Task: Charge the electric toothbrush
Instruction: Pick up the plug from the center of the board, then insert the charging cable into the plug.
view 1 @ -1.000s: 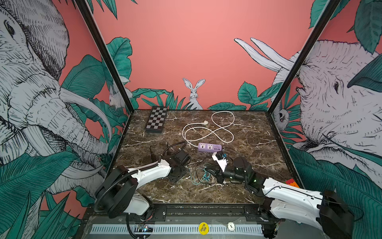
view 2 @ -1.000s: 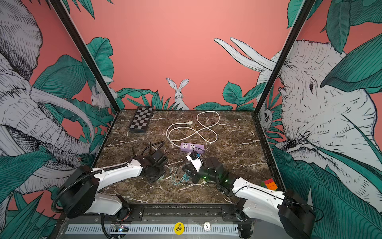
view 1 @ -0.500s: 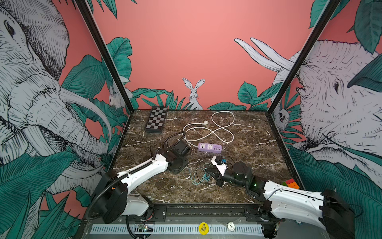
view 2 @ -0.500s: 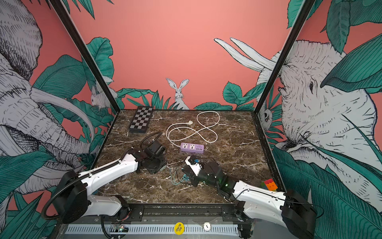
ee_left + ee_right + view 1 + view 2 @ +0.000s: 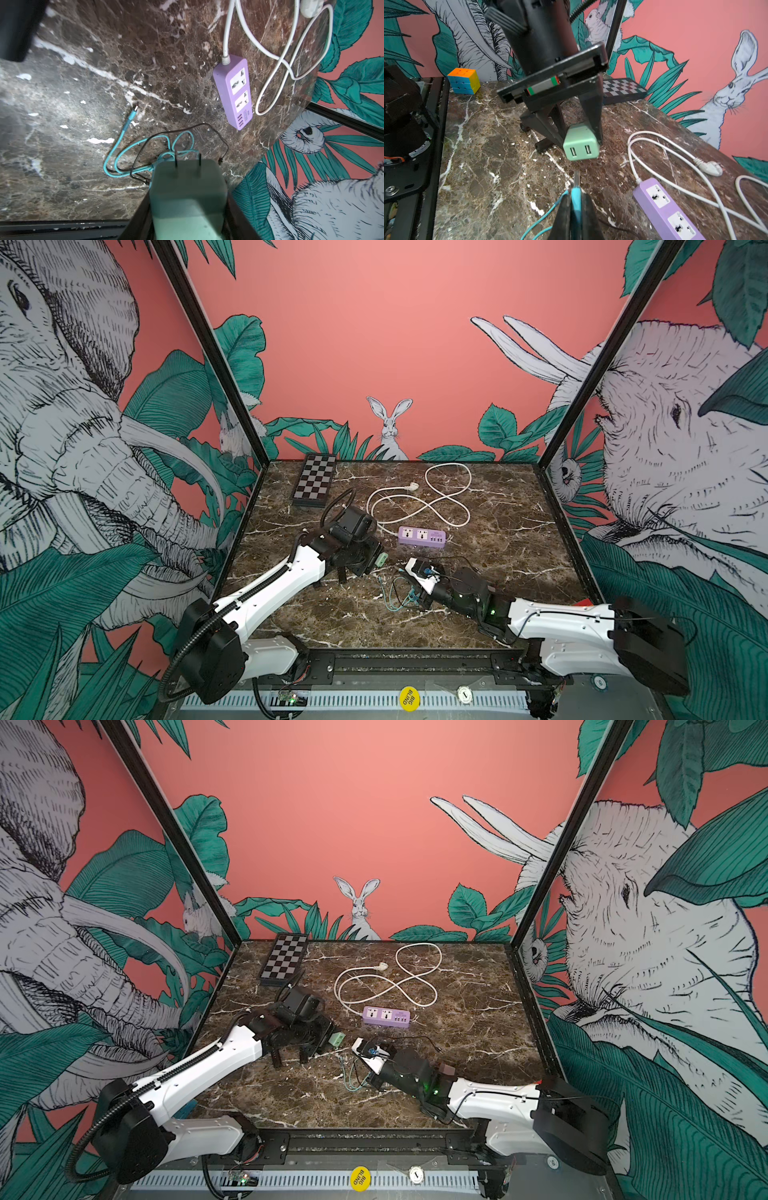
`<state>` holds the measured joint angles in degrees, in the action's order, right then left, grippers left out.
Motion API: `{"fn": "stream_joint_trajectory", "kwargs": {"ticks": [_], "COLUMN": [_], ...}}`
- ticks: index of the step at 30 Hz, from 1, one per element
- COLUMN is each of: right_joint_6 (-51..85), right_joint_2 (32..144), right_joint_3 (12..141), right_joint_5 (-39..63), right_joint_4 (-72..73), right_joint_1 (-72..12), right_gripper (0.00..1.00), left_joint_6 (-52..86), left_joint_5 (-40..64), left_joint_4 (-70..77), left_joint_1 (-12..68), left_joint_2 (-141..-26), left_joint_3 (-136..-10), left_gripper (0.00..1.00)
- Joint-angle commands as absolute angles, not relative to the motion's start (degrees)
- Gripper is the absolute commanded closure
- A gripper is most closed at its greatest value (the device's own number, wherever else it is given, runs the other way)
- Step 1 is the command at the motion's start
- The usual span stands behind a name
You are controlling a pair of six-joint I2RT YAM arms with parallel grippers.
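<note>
**Adapter and cable plug held face to face**

The left pincer (image 5: pixel 576 129) is clamped on a mint-green USB adapter (image 5: pixel 381 559), holding it off the marble desk (image 5: pixel 498 539). The adapter hangs near the purple power strip (image 5: pixel 422 536), on the side nearer the robot and towards the left. Its two USB ports face the right arm. The left wrist view shows its two flat prongs (image 5: pixel 188 159) pointing the opposite way.

The right pincer (image 5: pixel 575 204) is pressed together on the plug (image 5: pixel 576 193) of a teal cable (image 5: pixel 116 153). The plug's metal tip points at the adapter from just below the ports and does not touch it.

The rest of the teal cable lies in loose loops on the desk between the two arms, tangled with a thin black wire (image 5: pixel 209 128). Its free end (image 5: pixel 133 113) rests flat on the marble.

The power strip lies flat, sockets up. Its white cord (image 5: pixel 436 497) curls in a figure of eight behind it and ends in an unplugged white plug (image 5: pixel 411 487).

A chessboard (image 5: pixel 313 480) sits at the far left corner of the desk, and a Rubik's cube (image 5: pixel 464 81) shows at a desk edge in the right wrist view. I cannot make out the toothbrush itself.
</note>
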<state>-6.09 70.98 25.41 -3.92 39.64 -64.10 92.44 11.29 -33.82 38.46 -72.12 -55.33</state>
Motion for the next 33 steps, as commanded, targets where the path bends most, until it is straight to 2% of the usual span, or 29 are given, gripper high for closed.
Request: {"fn": "stream_joint_trajectory", "kwargs": {"ticks": [1, 12, 33], "right_joint_6": [-8.0, -11.4, -11.8], "right_joint_2": [73.5, 75.2, 76.9], "right_joint_3": [26.8, 29.7, 32.2], "right_joint_5": [-7.6, -11.9, -12.1], "right_joint_4": [46.1, 42.2, 38.7], "right_joint_1": [-64.6, -64.8, -64.8], "right_gripper": [1.0, 1.0, 1.0], "left_joint_6": [95.9, 95.6, 93.6], "left_joint_5": [14.0, 15.4, 16.7], "left_joint_4": [-31.4, -33.2, -33.4], "left_joint_1": [38.3, 38.3, 38.6], "left_joint_2": [-70.5, -70.9, -72.3], "left_joint_3": [-55.2, -56.1, -57.2], "left_gripper": [1.0, 1.0, 1.0]}}
